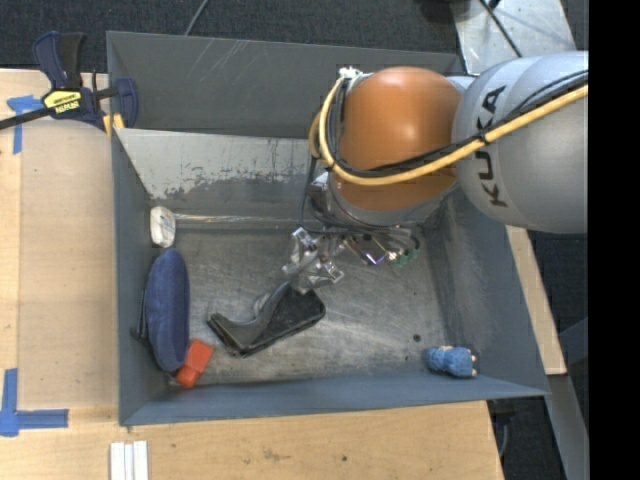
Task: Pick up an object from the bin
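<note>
Mid-bin [300, 400], gripper [315, 260] sits just at 1 o'clock of the black flat tool [272, 324], spread or pressed together can't tell; reads as the approach step, and next needs a shift toward 7 o'clock, then descent onto it.

Scuffed matt metal bin [220, 163], glossy smooth orange cover [395, 118].

A long dark-blue pouch [166, 306] is laid along the left wall of the bin [128, 268], and 1 small orange-red block [194, 360] is seen touching its lower end. A small white thing [162, 227] is set just beyond its upper end. 1 small blue lump [449, 360] is found near the front-right corner, well apart.
</note>
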Robot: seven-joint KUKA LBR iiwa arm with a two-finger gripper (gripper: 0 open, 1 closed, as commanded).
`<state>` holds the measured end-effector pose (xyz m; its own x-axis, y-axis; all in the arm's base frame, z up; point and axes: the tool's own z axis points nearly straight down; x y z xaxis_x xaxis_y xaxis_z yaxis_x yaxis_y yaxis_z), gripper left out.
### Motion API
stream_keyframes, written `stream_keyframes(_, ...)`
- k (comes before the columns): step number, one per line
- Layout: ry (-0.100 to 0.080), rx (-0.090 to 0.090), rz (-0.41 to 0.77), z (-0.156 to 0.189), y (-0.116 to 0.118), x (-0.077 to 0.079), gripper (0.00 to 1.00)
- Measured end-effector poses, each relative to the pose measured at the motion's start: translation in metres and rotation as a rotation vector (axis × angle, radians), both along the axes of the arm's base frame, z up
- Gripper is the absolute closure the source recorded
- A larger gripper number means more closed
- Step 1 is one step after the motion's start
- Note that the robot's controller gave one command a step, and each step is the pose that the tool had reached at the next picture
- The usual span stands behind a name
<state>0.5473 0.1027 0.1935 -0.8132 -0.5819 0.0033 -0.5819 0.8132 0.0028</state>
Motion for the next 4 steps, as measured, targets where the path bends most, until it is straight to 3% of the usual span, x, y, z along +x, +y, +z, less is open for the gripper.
stream_keyframes(1,-0.007,0.001,-0.003,0.004,0.000,0.002,0.00)
stream_keyframes(2,-0.024,0.009,-0.169,-0.118,-0.008,-0.023,0.00)
stream_keyframes(3,-0.024,0.008,-0.168,-0.117,-0.008,-0.023,1.00)
stream_keyframes(4,-0.009,0.000,-0.197,0.023,-0.029,-0.005,1.00)
